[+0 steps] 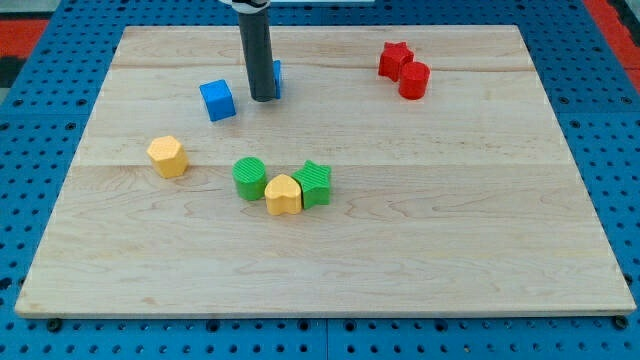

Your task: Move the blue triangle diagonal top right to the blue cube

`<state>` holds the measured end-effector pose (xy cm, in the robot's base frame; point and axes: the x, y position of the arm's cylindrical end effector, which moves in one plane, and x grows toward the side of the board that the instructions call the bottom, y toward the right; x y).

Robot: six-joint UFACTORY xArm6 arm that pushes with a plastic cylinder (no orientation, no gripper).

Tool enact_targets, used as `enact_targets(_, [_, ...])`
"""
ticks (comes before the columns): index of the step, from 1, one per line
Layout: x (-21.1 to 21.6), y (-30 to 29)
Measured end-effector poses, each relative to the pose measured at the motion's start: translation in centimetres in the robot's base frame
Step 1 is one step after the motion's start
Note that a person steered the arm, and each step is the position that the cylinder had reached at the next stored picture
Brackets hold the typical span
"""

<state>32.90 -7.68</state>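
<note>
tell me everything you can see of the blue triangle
Only a sliver of the blue triangle shows: a small bright blue piece peeking out on the view's right of the dark rod, which hides most of it, so its shape cannot be confirmed here. It looks like solid painted material and lies on the wooden board near the view's top. My tip is right against or just in front of it; contact cannot be told. The blue cube lies apart, to its lower left.

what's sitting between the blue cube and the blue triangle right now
In the camera view, my tip stands between them: the blue cube lies to its left, and the blue triangle, mostly hidden behind the rod, peeks out on its right.
</note>
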Motion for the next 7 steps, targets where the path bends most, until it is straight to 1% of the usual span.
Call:
enact_targets(1, [-1.3,-1.9])
enact_targets(2, [-2.0,-1.2])
enact_targets(3, [-2.5,4.4])
enact_targets(4, [-2.5,5.6])
enact_targets(5, [2.2,3.9])
enact_targets(6, [6.6,0.1])
enact_targets(7, [5.2,-10.6])
